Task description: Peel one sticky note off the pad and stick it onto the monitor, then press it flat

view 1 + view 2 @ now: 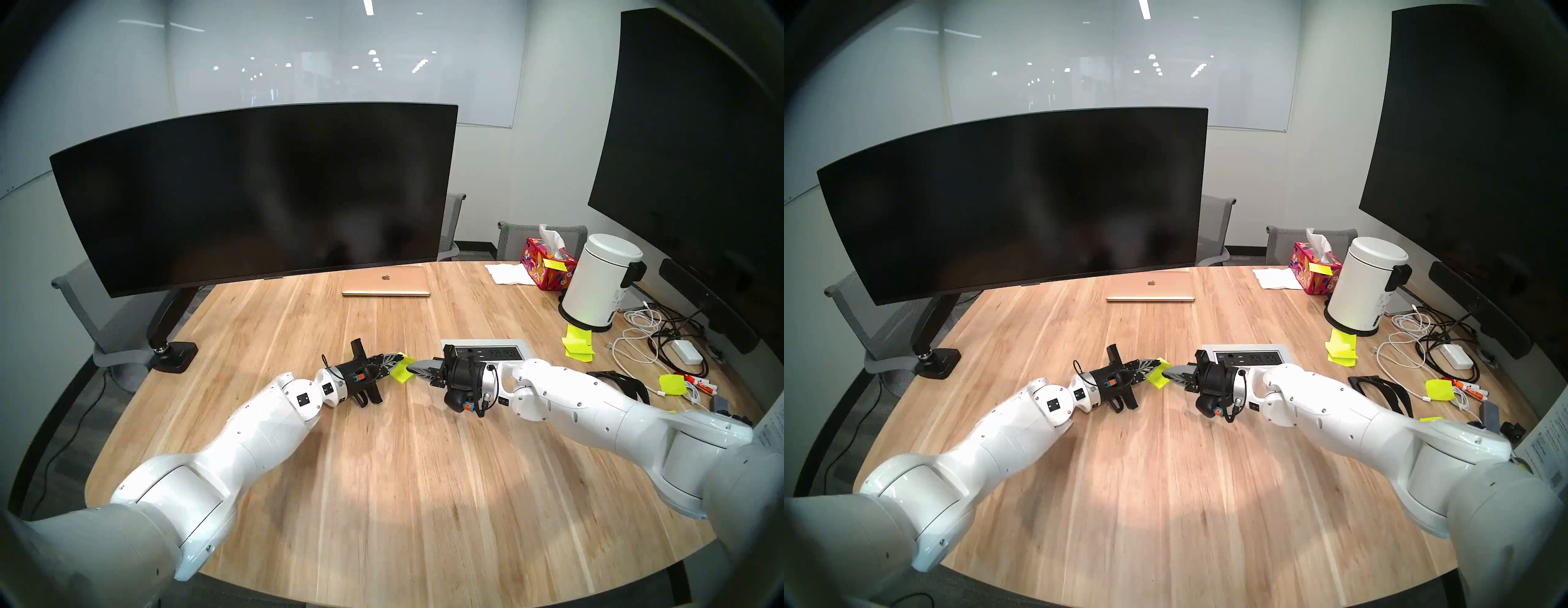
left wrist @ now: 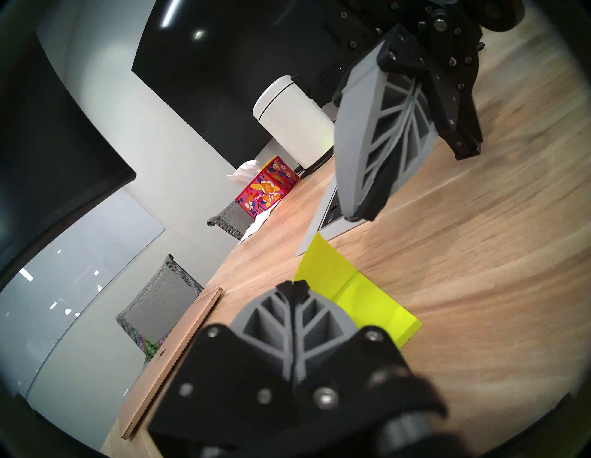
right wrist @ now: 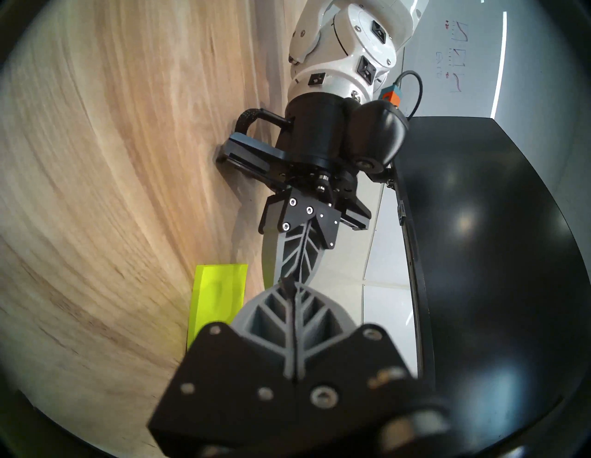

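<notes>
The neon yellow-green pad [image 1: 401, 375] [image 1: 1157, 380] [image 3: 220, 297] lies at mid-table. Its top sticky note [image 2: 323, 268] is bent upward and still joined to the pad [image 2: 374, 307] along one edge. My left gripper [image 1: 400, 356] [image 2: 294, 285] is shut, its tips above the note. From the other side my right gripper [image 1: 408, 368] [image 3: 289, 284] points at the pad, shut and empty. Its tip [image 2: 358, 217] hovers just past the note; I cannot tell whether it touches. The wide curved black monitor [image 1: 254, 195] [image 1: 1013, 199] stands at the back left on an arm mount.
A closed gold laptop [image 1: 386, 285] lies under the monitor's right end. A power outlet box [image 1: 488, 352] is set into the table behind my right wrist. At the right are a white bin [image 1: 598, 288], tissue box [image 1: 547, 263], loose yellow-green notes [image 1: 578, 344], cables [image 1: 653, 339] and a wall screen [image 1: 695, 148].
</notes>
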`<action>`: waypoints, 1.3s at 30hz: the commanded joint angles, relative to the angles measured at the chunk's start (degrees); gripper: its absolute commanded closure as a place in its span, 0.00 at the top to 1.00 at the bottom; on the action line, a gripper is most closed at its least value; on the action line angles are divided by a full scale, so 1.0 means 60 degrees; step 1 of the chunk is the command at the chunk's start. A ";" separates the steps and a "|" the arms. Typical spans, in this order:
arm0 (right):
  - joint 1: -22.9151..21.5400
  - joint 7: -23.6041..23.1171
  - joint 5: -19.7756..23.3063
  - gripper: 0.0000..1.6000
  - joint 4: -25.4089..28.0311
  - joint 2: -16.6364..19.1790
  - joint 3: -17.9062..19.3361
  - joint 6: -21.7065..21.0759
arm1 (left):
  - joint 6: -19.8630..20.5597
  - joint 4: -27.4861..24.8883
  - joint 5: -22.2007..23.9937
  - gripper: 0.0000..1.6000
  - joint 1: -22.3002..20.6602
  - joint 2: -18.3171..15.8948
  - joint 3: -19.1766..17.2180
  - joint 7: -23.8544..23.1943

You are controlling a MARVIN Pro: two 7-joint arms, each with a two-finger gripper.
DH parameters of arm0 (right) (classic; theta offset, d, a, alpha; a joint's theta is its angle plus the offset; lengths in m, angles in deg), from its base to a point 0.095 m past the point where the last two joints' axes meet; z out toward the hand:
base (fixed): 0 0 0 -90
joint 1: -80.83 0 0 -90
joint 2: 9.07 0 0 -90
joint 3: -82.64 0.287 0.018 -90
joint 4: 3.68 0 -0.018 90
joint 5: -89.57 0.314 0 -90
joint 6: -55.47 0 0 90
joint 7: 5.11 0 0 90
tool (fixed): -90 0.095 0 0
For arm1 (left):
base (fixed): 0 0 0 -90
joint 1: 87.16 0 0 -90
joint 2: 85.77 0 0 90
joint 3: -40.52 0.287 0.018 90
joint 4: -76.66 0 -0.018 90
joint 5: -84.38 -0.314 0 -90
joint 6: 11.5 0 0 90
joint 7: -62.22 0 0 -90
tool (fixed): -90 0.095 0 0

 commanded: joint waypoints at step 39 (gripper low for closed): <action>-0.0647 0.0436 -0.0609 0.00 -0.2215 -0.1560 0.0171 0.0595 | -0.0200 0.0670 -0.0009 0.00 -0.0046 0.0206 0.0087 0.0015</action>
